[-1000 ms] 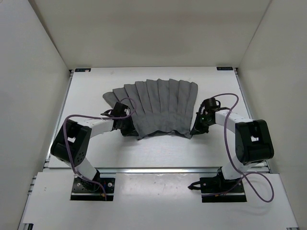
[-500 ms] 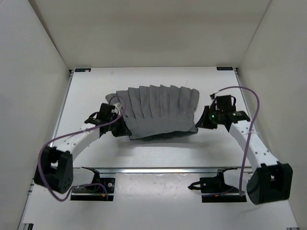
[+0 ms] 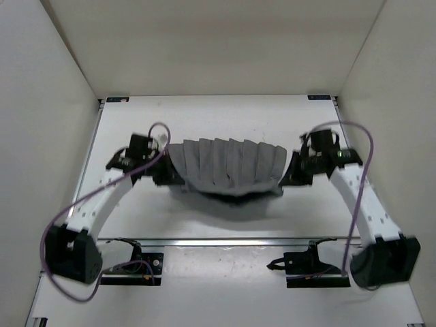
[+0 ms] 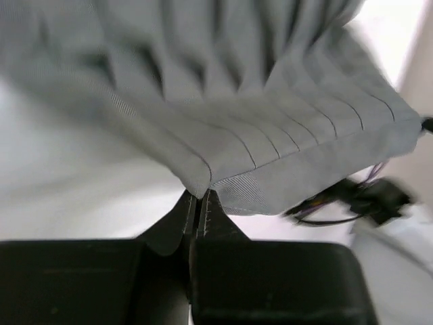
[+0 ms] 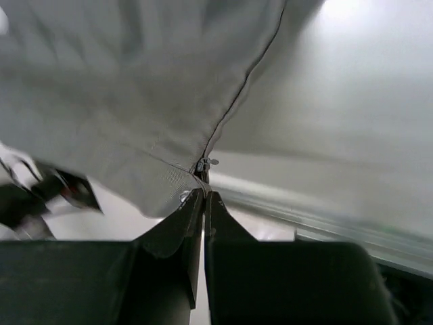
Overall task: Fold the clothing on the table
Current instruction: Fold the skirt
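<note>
From the top camera, you had the clothing (image 3: 228,163) stretched between both arms across the middle of the white surface (image 3: 204,116), its pleats running from the far edge toward the near one. Your left end effector (image 3: 169,178) held the near left corner and your right end effector (image 3: 285,180) held the near right corner. The near hem sagged in a shallow curve between them and threw a soft shadow (image 3: 235,208) on the surface below, so that edge was raised. Whether the far edge touched the surface could not be told. Both arms reached forward with their elbows turned outward, and a purple cable (image 3: 160,127) looped above the left wrist.

In the left wrist view, your left end effector's fingers (image 4: 177,220) were pressed together on a folded corner of the grey fabric, pinching it right at the tips. The pleated cloth spread up and away to the right, above the blurred white surface. The right arm (image 4: 369,200) showed only as a dark blur near the right edge.

In the right wrist view, your right end effector's fingers (image 5: 181,220) were likewise clamped on the cloth's edge, just below a small metal zip pull (image 5: 205,162). A dark seam (image 5: 247,84) ran from that pull up toward the top right. The cloth filled the upper left of the view, hanging above the surface.
</note>
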